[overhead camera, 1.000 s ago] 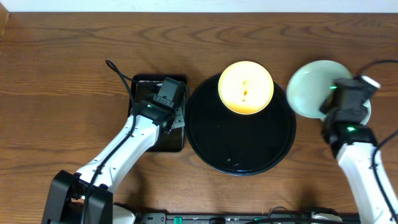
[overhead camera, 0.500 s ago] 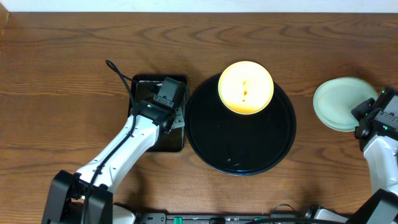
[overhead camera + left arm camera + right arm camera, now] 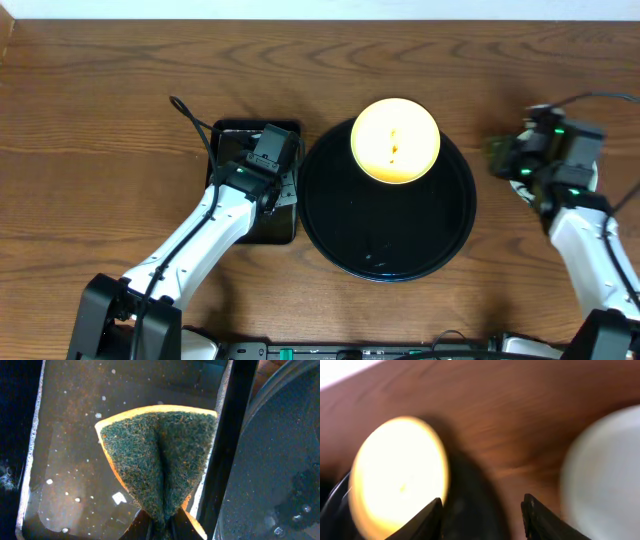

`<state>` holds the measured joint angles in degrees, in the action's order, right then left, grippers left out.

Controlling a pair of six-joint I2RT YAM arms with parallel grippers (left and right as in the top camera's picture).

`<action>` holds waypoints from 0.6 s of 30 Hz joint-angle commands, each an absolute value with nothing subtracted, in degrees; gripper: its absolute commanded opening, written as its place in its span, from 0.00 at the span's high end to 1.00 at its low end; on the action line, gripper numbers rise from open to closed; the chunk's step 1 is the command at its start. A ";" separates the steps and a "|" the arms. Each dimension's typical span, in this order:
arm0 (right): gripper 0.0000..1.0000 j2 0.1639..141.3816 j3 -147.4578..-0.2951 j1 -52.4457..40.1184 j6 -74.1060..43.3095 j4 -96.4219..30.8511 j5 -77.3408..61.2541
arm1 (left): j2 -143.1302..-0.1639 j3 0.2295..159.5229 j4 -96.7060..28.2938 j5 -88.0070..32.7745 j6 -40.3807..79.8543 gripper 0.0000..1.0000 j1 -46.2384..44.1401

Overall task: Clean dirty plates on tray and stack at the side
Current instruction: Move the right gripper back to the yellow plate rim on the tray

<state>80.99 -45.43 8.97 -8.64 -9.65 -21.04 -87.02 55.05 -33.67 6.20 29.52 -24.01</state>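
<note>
The whole picture is smeared with blur, so edges are soft. At the near edge the right gripper (image 3: 482, 512) shows its two dark fingertips (image 3: 427, 520) standing apart, with nothing between them. Beyond the left fingertip lies a round pale yellow plate (image 3: 400, 477), glowing bright, with a faint darker fleck near its middle. It sits on the black tray (image 3: 475, 505), whose dark surface spreads from the plate's right side down between the fingertips. On the right, a pale blue-green plate (image 3: 602, 470) rests on the brown wooden table (image 3: 510, 415), apart from the tray.
</note>
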 commanded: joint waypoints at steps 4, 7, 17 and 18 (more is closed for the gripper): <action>0.48 89.19 -46.35 3.27 -8.14 -9.56 -20.51 | -86.96 54.61 -33.82 6.68 28.53 0.92 -23.79; 0.47 94.17 -46.35 2.42 -9.43 -6.66 -21.67 | -86.96 54.61 -33.82 6.63 28.53 0.92 -23.81; 0.55 104.40 -46.35 -0.16 -14.79 4.27 -27.29 | -86.96 54.61 -33.82 6.63 28.53 0.92 -23.81; 0.58 104.75 -46.35 -0.60 -14.79 4.62 -27.27 | -86.96 54.61 -33.82 6.63 28.53 0.92 -23.81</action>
